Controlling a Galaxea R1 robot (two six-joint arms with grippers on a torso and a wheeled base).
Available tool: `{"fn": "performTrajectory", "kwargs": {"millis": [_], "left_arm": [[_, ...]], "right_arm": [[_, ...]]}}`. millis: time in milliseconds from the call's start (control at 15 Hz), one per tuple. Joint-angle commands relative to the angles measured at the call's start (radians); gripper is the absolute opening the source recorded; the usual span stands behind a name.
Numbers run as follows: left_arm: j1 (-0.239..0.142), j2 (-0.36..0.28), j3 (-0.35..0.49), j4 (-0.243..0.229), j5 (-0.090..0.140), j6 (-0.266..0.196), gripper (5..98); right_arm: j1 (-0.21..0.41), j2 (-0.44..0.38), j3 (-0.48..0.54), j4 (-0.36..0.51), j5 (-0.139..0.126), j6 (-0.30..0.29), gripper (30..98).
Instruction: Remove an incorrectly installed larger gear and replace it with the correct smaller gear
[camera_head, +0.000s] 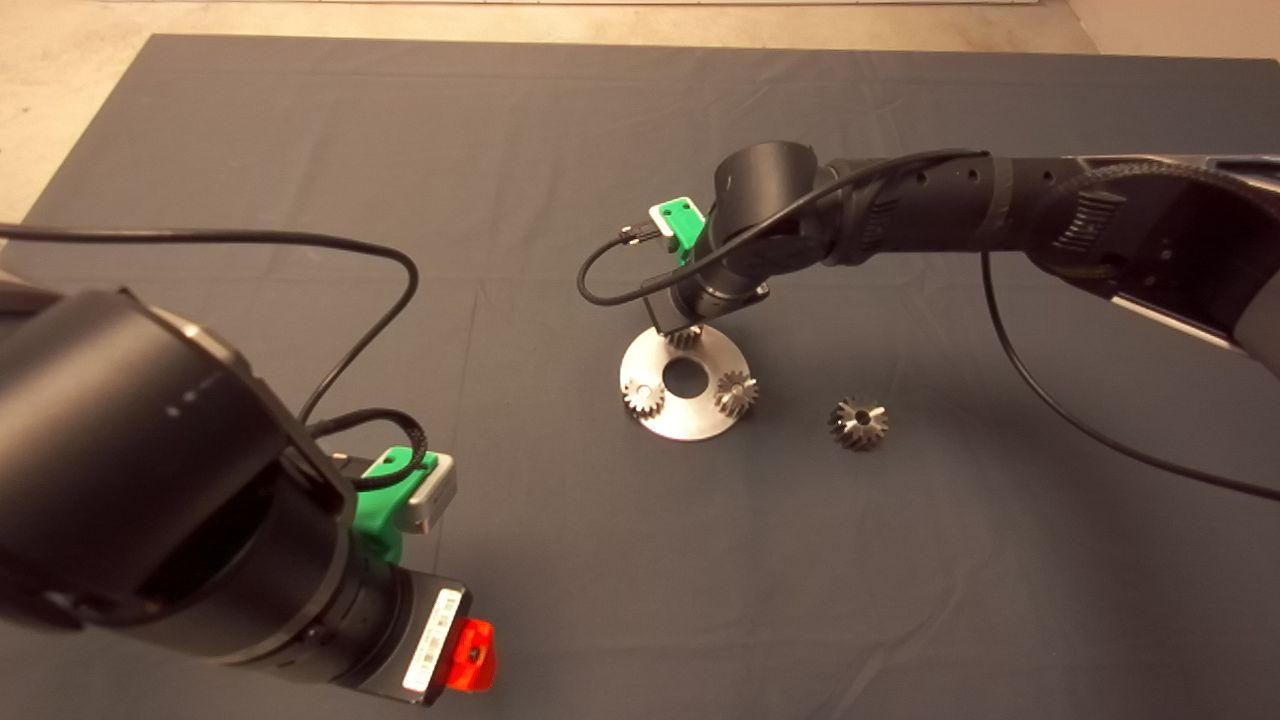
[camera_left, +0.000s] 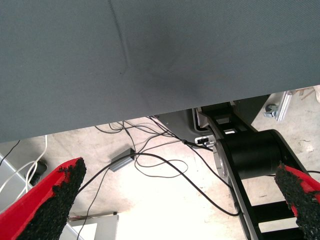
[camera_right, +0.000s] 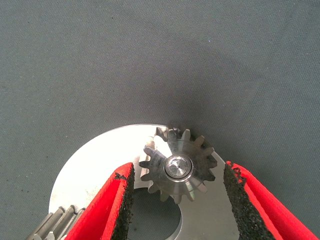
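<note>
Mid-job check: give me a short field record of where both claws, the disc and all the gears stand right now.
right claw: open, fingers either side of a gear on the disc, not touching it
gear between fingers: seated on a pin at the disc's far rim
disc: steel, centre hole, flat on the mat
other gears on disc: two, one left, one right
larger gear: loose on the mat, right of the disc
left claw: open, parked at lower left, off the mat's edge
</note>
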Motion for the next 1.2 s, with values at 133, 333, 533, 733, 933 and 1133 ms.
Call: {"fn": "performTrajectory", "kwargs": {"millis": [133,333,533,733,933,1133], "left_arm": [[-0.007,0.0,0.013,-0.02,0.132,0.0,98.2],[-0.007,-0.002,0.012,-0.019,0.132,0.0,98.2],[-0.007,-0.003,0.012,-0.019,0.132,0.0,98.2],[-0.007,0.0,0.011,-0.019,0.132,0.004,98.2],[-0.009,0.012,0.009,-0.018,0.132,0.017,98.2],[-0.012,0.018,0.01,-0.017,0.132,0.021,98.2]], "right_arm": [[0.149,0.006,0.146,0.104,-0.016,-0.005,52.5],[0.291,-0.052,0.262,0.32,-0.019,0.0,53.5],[0.363,-0.222,0.398,0.488,-0.019,0.009,58.2],[0.363,-0.395,0.636,0.595,-0.021,0.075,63.0],[0.363,-0.476,0.83,0.654,-0.021,0.179,67.6],[0.36,-0.615,0.91,0.682,-0.001,0.188,71.2]]}}
